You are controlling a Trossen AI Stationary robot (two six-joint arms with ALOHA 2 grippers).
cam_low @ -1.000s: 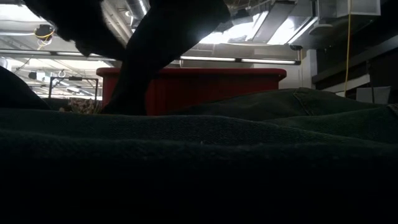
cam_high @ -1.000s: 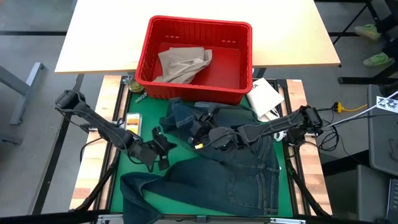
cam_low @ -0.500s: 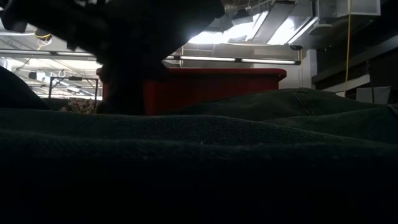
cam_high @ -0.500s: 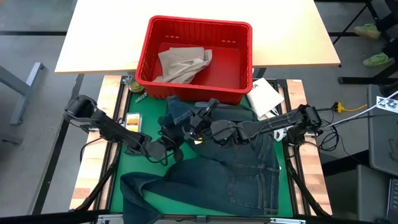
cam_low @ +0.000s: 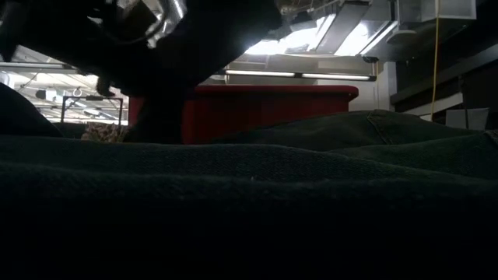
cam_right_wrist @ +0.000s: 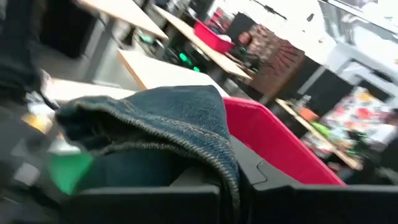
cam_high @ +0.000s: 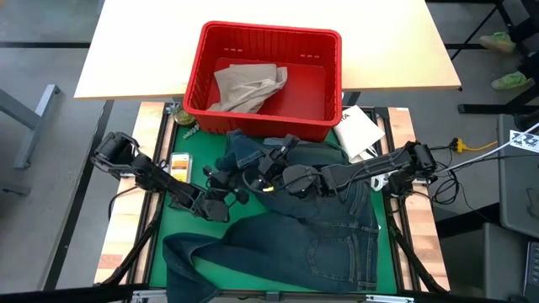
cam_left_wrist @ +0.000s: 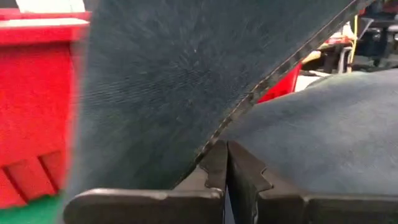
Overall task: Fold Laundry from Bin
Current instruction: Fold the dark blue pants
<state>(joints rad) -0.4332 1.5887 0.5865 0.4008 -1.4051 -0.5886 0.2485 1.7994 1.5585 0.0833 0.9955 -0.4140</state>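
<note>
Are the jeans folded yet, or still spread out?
Still unfolded: the jeans sprawl rumpled over the green mat outside the bin. The left pincer is shut and empty; the right pincer pinches a denim edge.

The jeans lie spread on the mat, under both grippers. The bin stands just beyond the left gripper and right gripper, khaki trousers inside it.

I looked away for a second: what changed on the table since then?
The left gripper swung in toward the bin-side edge of the jeans and its jaws shut beside the denim. The right gripper kept its hold on the same edge. The red bin, tan trousers and white packet stayed put.
</note>
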